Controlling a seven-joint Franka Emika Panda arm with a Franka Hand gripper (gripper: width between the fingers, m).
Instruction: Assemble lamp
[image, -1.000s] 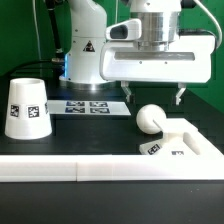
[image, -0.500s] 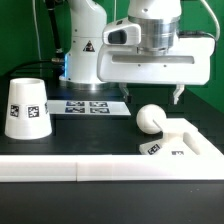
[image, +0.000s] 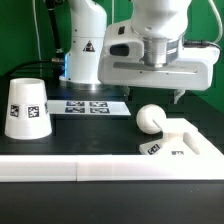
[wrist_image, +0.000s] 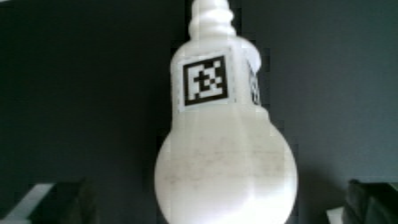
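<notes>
The white bulb (image: 150, 119) lies on its side against the left edge of the flat square base (image: 192, 140), ball end toward the front. My gripper (image: 153, 97) hangs open above the ball, fingers spread wide and touching nothing. In the wrist view the bulb (wrist_image: 222, 130) fills the middle, its tag facing up. The two dark fingertips (wrist_image: 50, 203) stand far out on either side of its ball end, and the gripper (wrist_image: 214, 203) holds nothing. The cone shade (image: 26, 108) stands on the table at the exterior view's left.
The marker board (image: 90, 106) lies flat between the shade and the bulb. A long white rail (image: 90, 170) runs along the front edge. The robot's white pedestal (image: 85, 50) stands at the back, in front of a green wall.
The wrist and hand body have turned. The fingers stay open above the bulb. The lamp parts have not moved.
</notes>
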